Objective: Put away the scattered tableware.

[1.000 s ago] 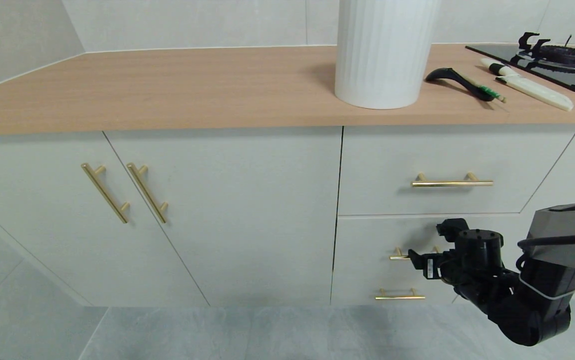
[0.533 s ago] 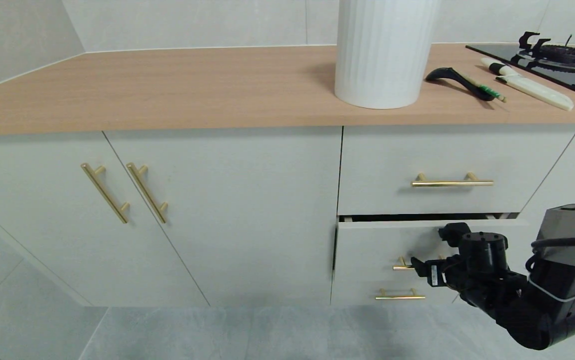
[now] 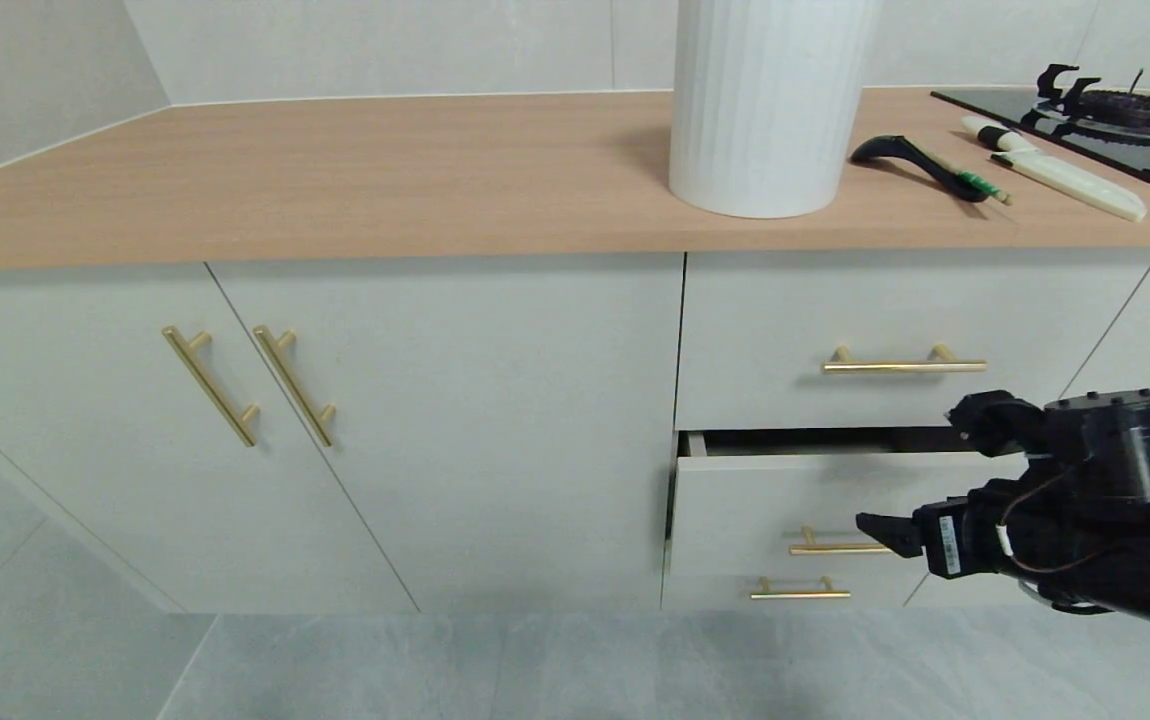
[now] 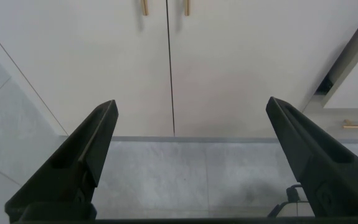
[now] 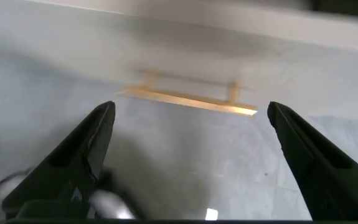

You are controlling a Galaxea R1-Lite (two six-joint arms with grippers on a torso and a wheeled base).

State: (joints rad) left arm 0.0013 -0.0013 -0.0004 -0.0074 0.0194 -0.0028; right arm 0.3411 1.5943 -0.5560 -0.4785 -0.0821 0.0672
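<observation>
The middle drawer [image 3: 765,500] stands partly open. Only a dark slot shows above its front, and its inside is hidden. The right gripper [image 5: 191,111] hangs in front of this drawer. Its fingers [image 3: 895,535] are spread apart and hold nothing. In the head view the lower finger overlaps the drawer's handle [image 3: 830,547], so contact cannot be judged there. The arm behind it is cut off at the picture's edge.

The right wrist view is blurred. It shows a gold handle [image 5: 188,99] ahead of the open fingers, not between them. This is probably the middle drawer's handle, but I cannot be sure.

The tableware lies on the counter [image 3: 335,180], well above the drawer and untouched. A black spoon [image 3: 910,155] lies just beside a white ribbed container [image 3: 765,110], whose top is cut off. Thin sticks with green bands, seemingly chopsticks [image 3: 980,183], touch the spoon's handle end. A white knife [image 3: 1055,178] lies near them, next to the stove [image 3: 1125,110], which is cut off at the edge.

The left gripper [image 4: 191,107] hangs over the floor [image 4: 185,180], facing the seam between two cabinet doors [image 4: 228,62]. Its fingers are wide apart and empty. The left wrist view also catches the corner of the open drawer at its edge.
</observation>
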